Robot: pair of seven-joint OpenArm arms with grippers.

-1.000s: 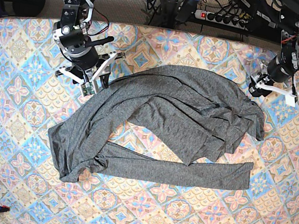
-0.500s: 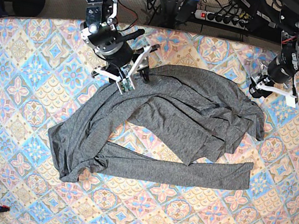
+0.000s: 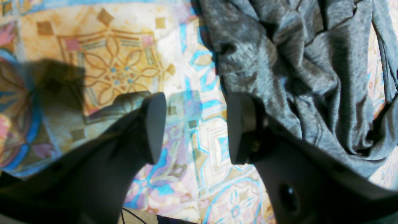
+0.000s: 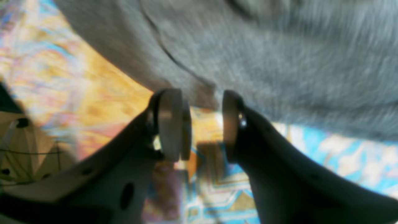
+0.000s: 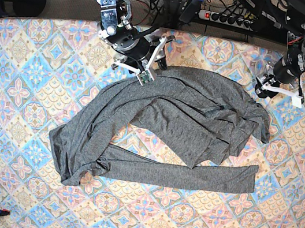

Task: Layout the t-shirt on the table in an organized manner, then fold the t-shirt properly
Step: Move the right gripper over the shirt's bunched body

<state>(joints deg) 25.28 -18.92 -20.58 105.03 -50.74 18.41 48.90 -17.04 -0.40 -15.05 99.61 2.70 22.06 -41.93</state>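
**Operator:** Report the state of the work surface and the garment.

**Technician:** The table carries the t-shirt across its middle, nearer the far edge than the near one. The garment is crumpled, not spread. One long band of fabric lies toward the near edge; a bunched mass lies above it, with overlapping folds and a loose flap at the centre.

**Operator:** Progress against the task?

**Technician:** Judged from the present layout, the flattening step is not complete and no fold has been made. The sleeves and hem cannot be told apart with confidence. Spreading, smoothing and all folding remain.

**Operator:** Pincer status?

**Technician:** The right pincer sits at the far edge of the garment, toward the table's far-left corner in the base view. Its jaws stand moderately apart with a fabric edge just ahead of them; nothing is clamped. The left pincer hovers near the far-right corner, beside the garment's bunched edge. Its jaws stand wider, well above the table, neither touching the fabric. It holds nothing.
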